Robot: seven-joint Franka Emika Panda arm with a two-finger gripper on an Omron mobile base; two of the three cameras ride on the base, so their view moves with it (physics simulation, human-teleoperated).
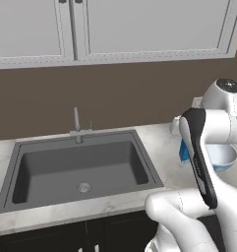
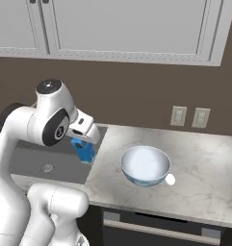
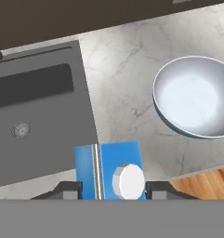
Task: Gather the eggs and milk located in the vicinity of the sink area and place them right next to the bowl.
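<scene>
My gripper (image 2: 83, 143) is shut on the milk (image 2: 84, 152), a small blue carton, and holds it by its top over the counter strip at the right edge of the sink (image 2: 40, 158). From the hand view I look down on the milk (image 3: 108, 167) and its white round cap, with my gripper (image 3: 112, 190) closed on both sides of it. The bowl (image 2: 145, 166) stands on the counter to the carton's right, apart from it. One of the eggs (image 2: 170, 179) lies against the bowl's right side. The arm partly hides the milk (image 1: 183, 151) and the bowl (image 1: 223, 157) in the left base view.
The sink (image 1: 80, 167) has a round drain and a thin tap (image 1: 76, 123) at its back rim. Two wall outlets (image 2: 187, 116) sit behind the marble counter (image 2: 204, 158). Wall cabinets (image 2: 127, 29) hang overhead. The counter's front edge and wooden floor (image 3: 206, 183) lie near the carton.
</scene>
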